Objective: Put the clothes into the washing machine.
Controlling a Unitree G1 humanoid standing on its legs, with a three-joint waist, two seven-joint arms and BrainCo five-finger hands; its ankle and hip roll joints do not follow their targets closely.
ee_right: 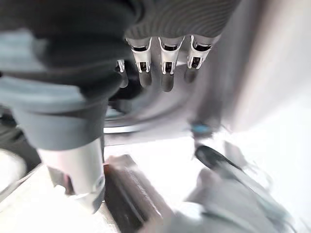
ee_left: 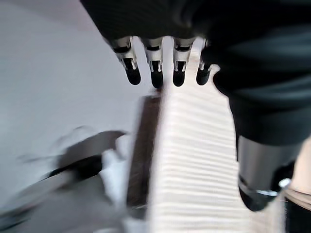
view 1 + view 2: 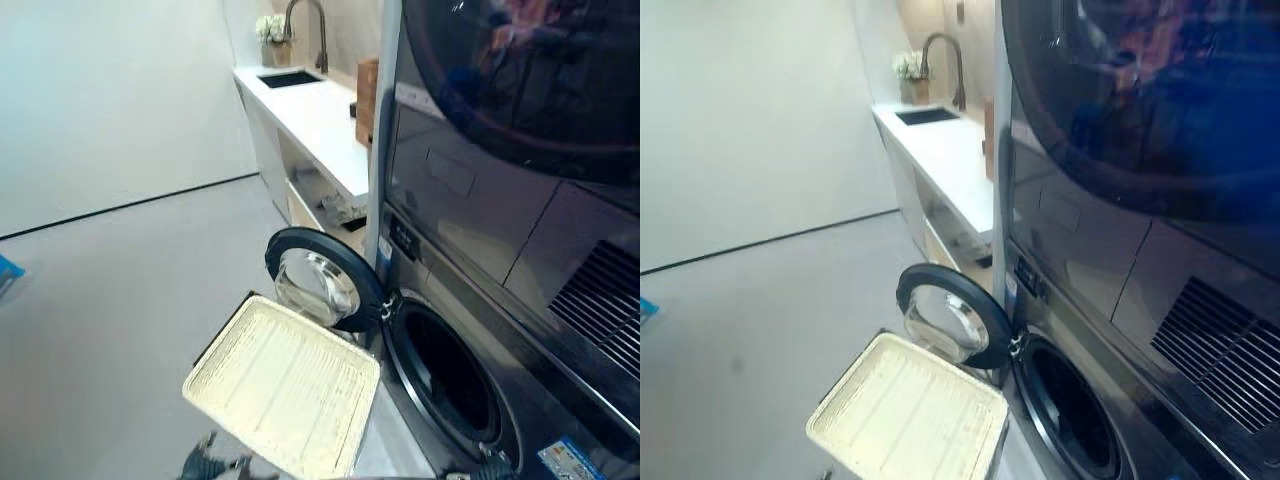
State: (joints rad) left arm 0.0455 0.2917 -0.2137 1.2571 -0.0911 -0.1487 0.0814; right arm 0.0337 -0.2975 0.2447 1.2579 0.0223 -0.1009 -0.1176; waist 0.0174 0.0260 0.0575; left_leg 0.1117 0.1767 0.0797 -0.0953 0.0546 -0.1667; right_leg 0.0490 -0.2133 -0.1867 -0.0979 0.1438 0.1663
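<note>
We see both robot hands, left (image 2: 160,68) and right (image 1: 165,68), with fingers straight and apart, the left over the cream basket (image 3: 285,390) beside the washing machine's (image 3: 450,385) open door (image 3: 320,280), the right near the machine's rim.

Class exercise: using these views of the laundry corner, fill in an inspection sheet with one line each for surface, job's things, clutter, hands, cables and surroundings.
Surface: grey floor, bare where visible.
Job's things: washing machine with its round door swung open and the drum opening dark; cream ribbed basket tipped in front of it, no clothes seen in it.
Clutter: a blue scrap at the floor's edge.
Hands: left hand over the basket, fingers straight, holding nothing; right hand near the machine's rim, fingers straight, empty.
Cables: nothing seen.
Surroundings: white counter with sink, faucet and flowers; a second appliance stacked above.
</note>
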